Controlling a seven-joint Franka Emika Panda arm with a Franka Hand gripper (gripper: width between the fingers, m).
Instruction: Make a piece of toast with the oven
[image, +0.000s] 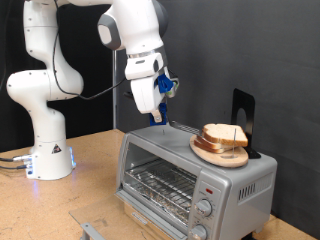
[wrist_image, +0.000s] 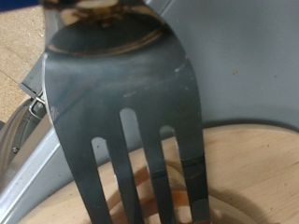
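Right up in our face in the wrist view is a dark metal fork (wrist_image: 131, 121), its tines hanging over the round wooden plate (wrist_image: 252, 168). Out on the exterior view, the white arm (image: 45, 90) stands on the desk (image: 60, 200) at 9 o'clock. The tool (image: 157, 108) hovers above the oven (image: 190, 175), clenched on the fork. At 3 o'clock the stacked slices of bread sit on that plate, up on the oven's roof. Oven door looks open, rack visible through the opening.
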